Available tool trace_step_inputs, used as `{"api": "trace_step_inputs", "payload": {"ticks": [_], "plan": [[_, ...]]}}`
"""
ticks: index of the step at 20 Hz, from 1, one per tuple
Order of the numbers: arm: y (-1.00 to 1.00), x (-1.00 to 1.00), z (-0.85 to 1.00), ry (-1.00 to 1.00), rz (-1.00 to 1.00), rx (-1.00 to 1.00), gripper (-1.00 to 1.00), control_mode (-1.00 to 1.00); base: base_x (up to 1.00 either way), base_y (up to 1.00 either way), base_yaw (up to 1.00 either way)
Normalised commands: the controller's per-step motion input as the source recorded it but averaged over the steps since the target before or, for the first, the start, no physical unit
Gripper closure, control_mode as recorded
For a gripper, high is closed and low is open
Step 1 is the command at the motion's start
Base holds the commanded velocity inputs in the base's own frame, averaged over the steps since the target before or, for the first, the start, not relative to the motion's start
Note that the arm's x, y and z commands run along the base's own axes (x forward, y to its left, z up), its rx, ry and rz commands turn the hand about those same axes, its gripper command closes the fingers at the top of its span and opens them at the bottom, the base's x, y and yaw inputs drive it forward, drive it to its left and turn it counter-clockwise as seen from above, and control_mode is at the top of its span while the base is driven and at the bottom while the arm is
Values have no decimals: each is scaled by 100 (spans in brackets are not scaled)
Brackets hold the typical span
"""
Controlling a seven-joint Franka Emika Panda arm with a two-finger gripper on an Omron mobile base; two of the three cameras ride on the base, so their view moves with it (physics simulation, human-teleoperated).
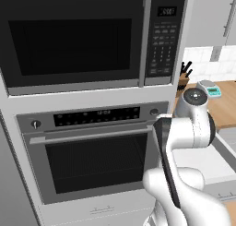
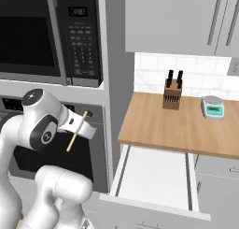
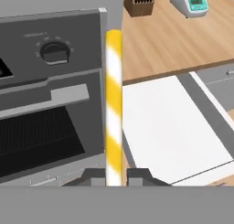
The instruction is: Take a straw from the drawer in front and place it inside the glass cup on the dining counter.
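My gripper point(image 2: 80, 128) is shut on the straw point(image 2: 74, 134), a thin yellow stick that slants across the oven front in the right base view. In the hand view the straw point(image 3: 113, 99) rises yellow-and-white from between the two fingertips point(image 3: 93, 176), and my gripper point(image 3: 114, 177) pinches it near its middle. The drawer point(image 2: 154, 176) stands pulled open under the wooden worktop, its white inside bare, to the right of and below my hand. The drawer point(image 3: 173, 127) lies just right of the straw in the hand view, and the drawer point(image 1: 217, 167) also shows past my arm. The glass cup and the dining counter are out of view.
A wall oven point(image 1: 92, 160) with a microwave point(image 1: 78, 40) above it fills the left side. On the wooden worktop point(image 2: 177, 125) stand a knife block point(image 2: 172, 96) and a small kitchen scale point(image 2: 213, 106). Grey wall cabinets point(image 2: 177, 22) hang above.
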Motion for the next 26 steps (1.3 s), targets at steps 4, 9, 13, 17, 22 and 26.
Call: {"api": "trace_step_inputs", "payload": {"ticks": [4, 9, 13, 17, 22, 26], "plan": [[11, 0, -5, -5, 0, 8, 100, -100, 0, 0, 0], [8, 0, -11, -6, 0, 6, 100, -100, 0, 0, 0], [9, -3, -12, -11, 0, 4, 100, -100, 0, 0, 0], [0, 0, 0, 0, 0, 0, 100, 100, -24, 23, -1], [0, 0, 0, 0, 0, 0, 100, 100, -33, 54, -14], [0, 0, 0, 0, 0, 0, 100, 100, -38, 59, -23]]}}
